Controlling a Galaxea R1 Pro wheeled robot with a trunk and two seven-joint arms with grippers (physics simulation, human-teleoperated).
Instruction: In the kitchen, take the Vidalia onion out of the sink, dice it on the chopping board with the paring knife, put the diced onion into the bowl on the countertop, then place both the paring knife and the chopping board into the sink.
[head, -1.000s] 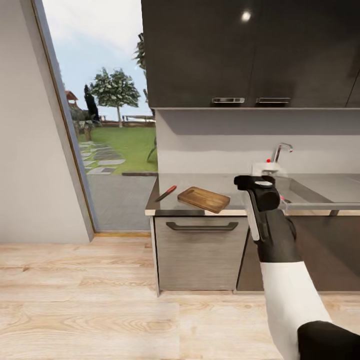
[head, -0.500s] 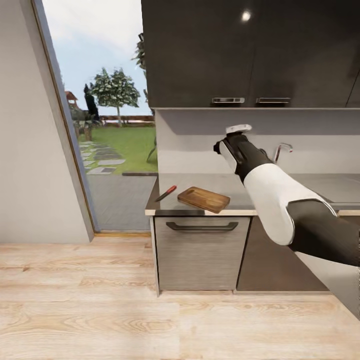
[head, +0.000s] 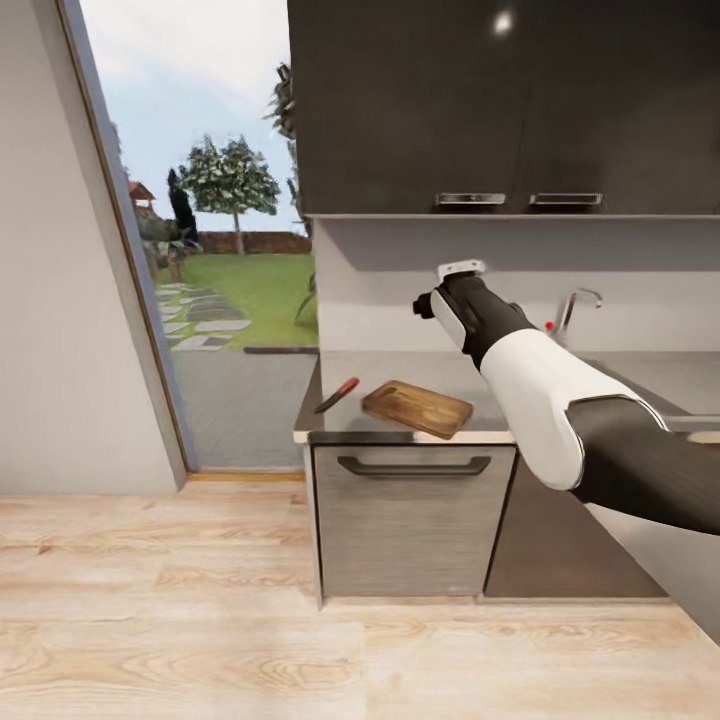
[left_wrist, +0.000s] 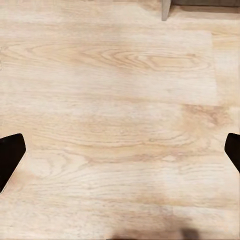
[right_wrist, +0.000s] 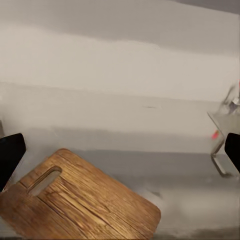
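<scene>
You are holding the right gripper (head: 447, 285) raised above the countertop (head: 400, 368), its fingers (right_wrist: 10, 156) spread wide and grasping nothing. The chopping board (head: 417, 408) is lying flat near the front edge, below and a little left of that gripper. The paring knife (head: 336, 395) is lying just beside the board on its left, apart from it. The faucet (head: 574, 308) of the sink is standing further right, partly hidden behind your arm. Your left gripper (left_wrist: 120, 157) is hanging released over the wooden floor (left_wrist: 120, 100).
</scene>
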